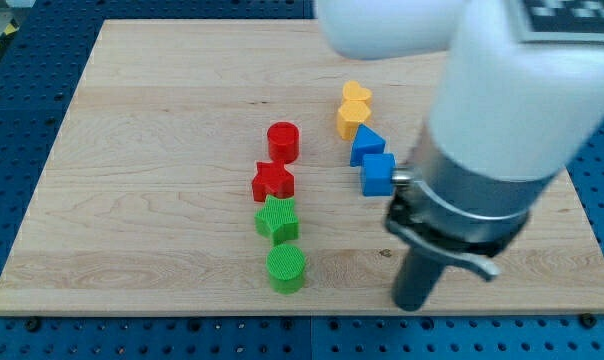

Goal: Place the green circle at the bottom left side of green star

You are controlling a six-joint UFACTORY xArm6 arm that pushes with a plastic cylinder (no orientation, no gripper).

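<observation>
The green circle (285, 268) sits directly below the green star (277, 219), almost touching, while my tip (412, 303), bare and holding nothing, stands well right of it, so it seemingly needs nudging leftward next.

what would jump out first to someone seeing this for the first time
The big white and grey arm fills the view's right, its dark rod ending at my tip near the wooden board's bottom edge. At centre, a column runs downward: red cylinder, red star, green star, green circle. Yellow and blue blocks cluster right of it.
</observation>
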